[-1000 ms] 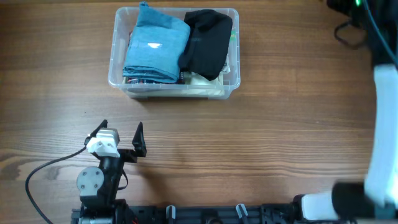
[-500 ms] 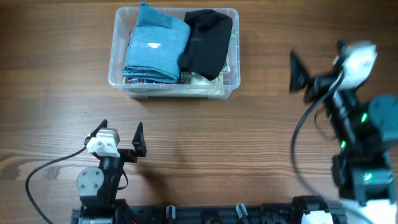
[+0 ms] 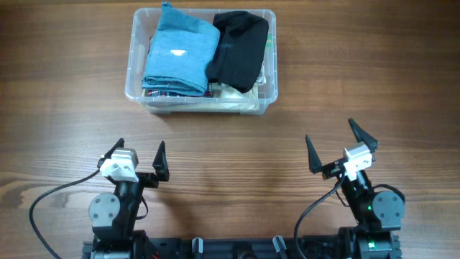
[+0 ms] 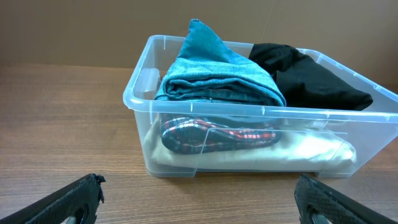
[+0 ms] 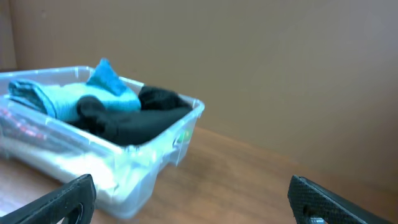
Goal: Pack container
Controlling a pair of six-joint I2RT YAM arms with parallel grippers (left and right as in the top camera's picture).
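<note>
The clear plastic container [image 3: 138, 92] stands at the back of the table, holding a folded blue cloth [image 3: 180, 56], a black garment [image 3: 240, 49], a plaid item and pale fabric beneath. It also shows in the left wrist view [image 4: 142, 106] and the right wrist view [image 5: 180, 134]. My left gripper [image 3: 141, 155] is open and empty near the front left edge. My right gripper [image 3: 336, 147] is open and empty at the front right, angled toward the container.
The wooden table [image 3: 359, 65] stretches around the container. A black cable [image 3: 43, 201] loops by the left arm's base at the front edge.
The right arm has swung down from the far right and is still moving above the front right of the table, gripper open. The left arm and the container have not moved.
</note>
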